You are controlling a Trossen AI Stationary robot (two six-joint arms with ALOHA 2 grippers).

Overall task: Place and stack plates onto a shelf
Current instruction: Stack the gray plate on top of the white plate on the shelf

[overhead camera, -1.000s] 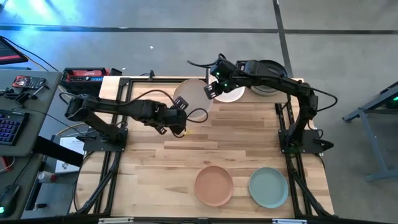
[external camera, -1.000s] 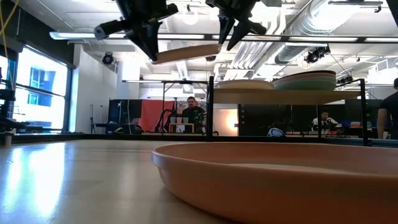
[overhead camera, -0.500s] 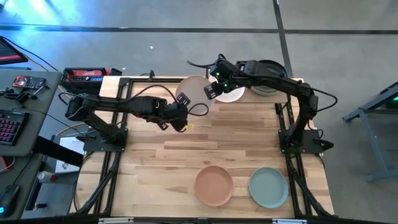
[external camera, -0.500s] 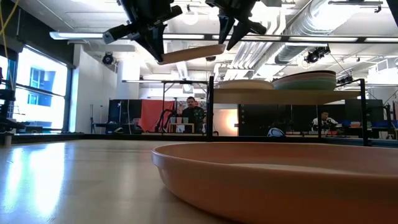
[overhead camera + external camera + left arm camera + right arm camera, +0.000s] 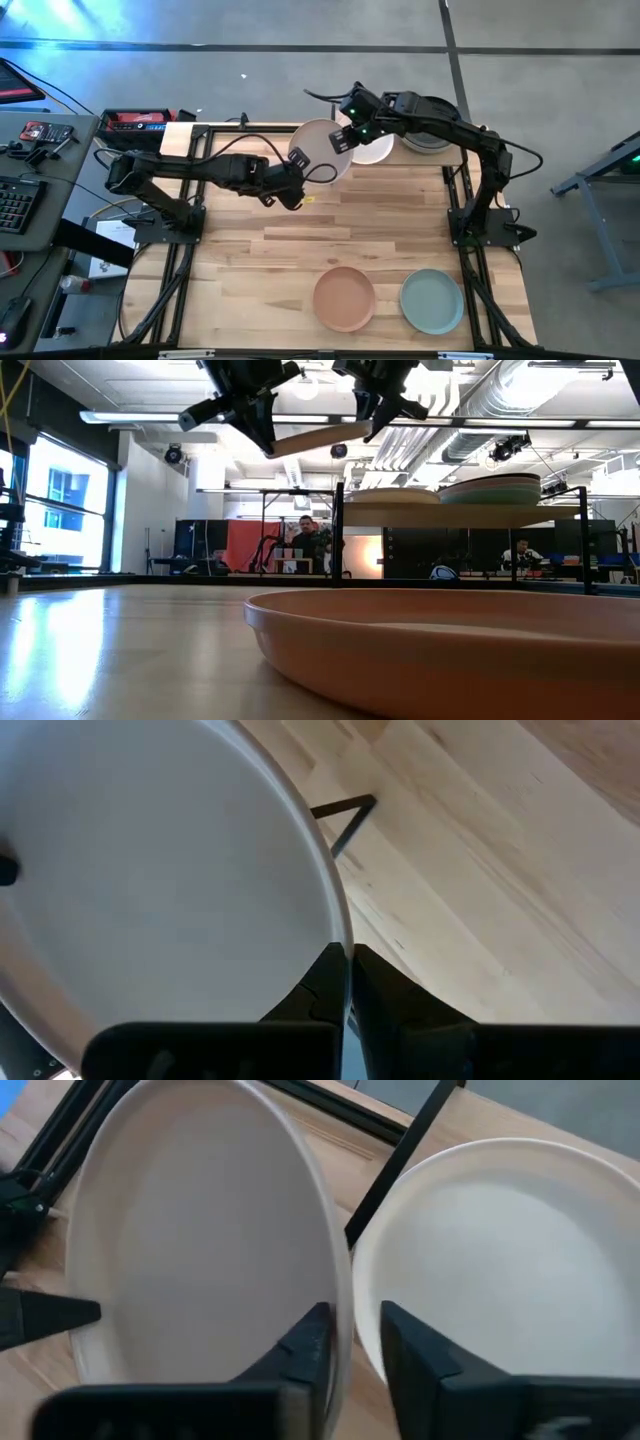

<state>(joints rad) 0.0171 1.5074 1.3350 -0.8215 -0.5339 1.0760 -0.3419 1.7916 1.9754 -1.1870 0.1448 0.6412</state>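
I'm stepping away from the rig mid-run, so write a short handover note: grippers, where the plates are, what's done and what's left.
Left gripper: shut on the rim of the pale cream round plate, held in the air beside the shelf.
Right gripper: fingers either side of that plate's opposite rim, closing; grip not confirmed.
Small light-wood shelf: white plate on its left half, a stack of plates on its right.
Done: those plates are shelved.
Left: finish the handover, set the cream plate on the shelf, then the terracotta plate and sage green plate at the table's near edge.
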